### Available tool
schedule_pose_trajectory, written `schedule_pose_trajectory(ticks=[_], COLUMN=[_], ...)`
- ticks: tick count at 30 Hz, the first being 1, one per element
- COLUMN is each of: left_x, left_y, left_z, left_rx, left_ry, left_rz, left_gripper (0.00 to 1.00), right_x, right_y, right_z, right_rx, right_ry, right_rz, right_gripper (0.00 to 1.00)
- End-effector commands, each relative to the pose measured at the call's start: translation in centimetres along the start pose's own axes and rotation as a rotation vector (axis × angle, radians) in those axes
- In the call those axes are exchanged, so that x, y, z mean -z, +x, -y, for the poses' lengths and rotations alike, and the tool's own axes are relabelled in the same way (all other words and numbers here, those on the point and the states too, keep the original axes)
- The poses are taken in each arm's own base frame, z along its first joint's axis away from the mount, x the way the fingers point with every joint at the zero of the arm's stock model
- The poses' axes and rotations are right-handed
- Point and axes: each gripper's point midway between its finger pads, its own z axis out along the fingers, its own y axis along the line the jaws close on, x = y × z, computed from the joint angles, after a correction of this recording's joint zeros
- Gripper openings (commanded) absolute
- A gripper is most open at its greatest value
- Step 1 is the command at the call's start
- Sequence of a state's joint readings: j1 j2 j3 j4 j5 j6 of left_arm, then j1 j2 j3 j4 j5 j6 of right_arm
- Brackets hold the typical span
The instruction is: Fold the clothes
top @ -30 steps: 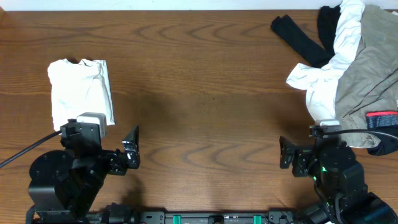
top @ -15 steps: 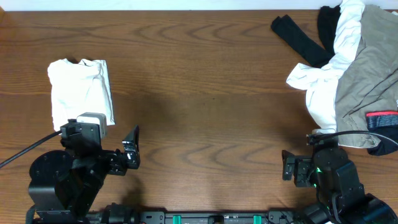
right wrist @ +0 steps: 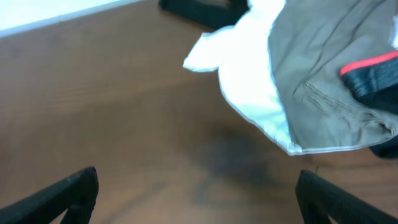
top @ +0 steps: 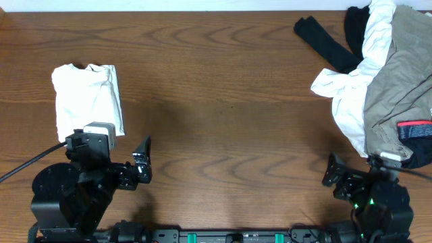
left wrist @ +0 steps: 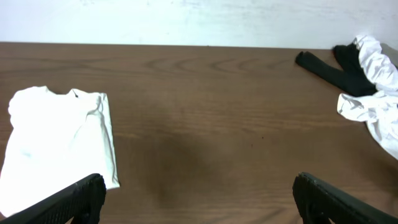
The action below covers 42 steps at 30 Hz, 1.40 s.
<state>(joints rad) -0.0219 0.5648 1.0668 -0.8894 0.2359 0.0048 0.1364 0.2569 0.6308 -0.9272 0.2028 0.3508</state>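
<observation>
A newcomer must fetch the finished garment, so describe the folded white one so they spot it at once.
On the wooden table, look to the left side, away from the heap of clothes at the right end. A white shirt lies there alone. It alone is folded into a flat rectangle; the rest are crumpled together.

Table (top: 229, 101), middle: bare wood from near edge to far edge, a broad lane between the two sides.
Left: folded white shirt (top: 88, 98), lying flat and low.
Right, far corner: heaped clothes pile (top: 395, 74), bulky. Black garment (top: 327, 40) trails inward from it, and its white hem hangs toward the near edge.
</observation>
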Motion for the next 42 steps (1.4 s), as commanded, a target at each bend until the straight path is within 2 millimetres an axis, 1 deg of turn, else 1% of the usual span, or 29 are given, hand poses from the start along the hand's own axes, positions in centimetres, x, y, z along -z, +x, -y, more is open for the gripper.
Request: schedule_pose_trajectory(ticks=[1, 5, 9, 13, 17, 20, 22, 42], left_x=[0.1, 0.1, 0.1, 0.1, 0.1, 0.1, 0.0, 0.0], left_y=[0.0, 0.0, 0.0, 0.0, 0.0, 0.0, 0.0, 0.0], left_z=[0.0, 0.0, 0.0, 0.0, 0.0, 0.0, 0.0, 0.0], left_rx=[-0.015, -0.015, -0.015, -0.015, -0.015, -0.015, -0.015, -0.015], left_ry=[0.001, 0.001, 0.001, 0.001, 0.001, 0.001, 0.001, 0.001], left_rz=[0.002, 0.002, 0.002, 0.002, 0.002, 0.002, 0.002, 0.002], left_gripper=[0.98, 0.98, 0.98, 0.98, 0.98, 0.98, 0.98, 0.98], right_x=[-1.1, -2.3, -3.5, -4.6, -5.7, -6.7, -7.6, -7.6], right_y=[0.6, -0.3, -1.2, -2.0, -2.4, -1.4, 0.0, -0.1], right_z=[0.8, 0.5, 0.1, -0.4, -0.4, -0.3, -0.1, -0.1], right_rx=[-0.034, -0.017, 0.028, 0.120, 0.122, 0.122, 0.134, 0.133], right_ry=[0.001, -0.038, -0.055, -0.057, -0.062, -0.063, -0.056, -0.058], right_rz=[0.086, 0.246, 0.335, 0.435, 0.535, 0.535, 0.476, 0.480], right_gripper=[0.99, 0.99, 0.99, 0.99, 0.99, 0.99, 0.99, 0.99])
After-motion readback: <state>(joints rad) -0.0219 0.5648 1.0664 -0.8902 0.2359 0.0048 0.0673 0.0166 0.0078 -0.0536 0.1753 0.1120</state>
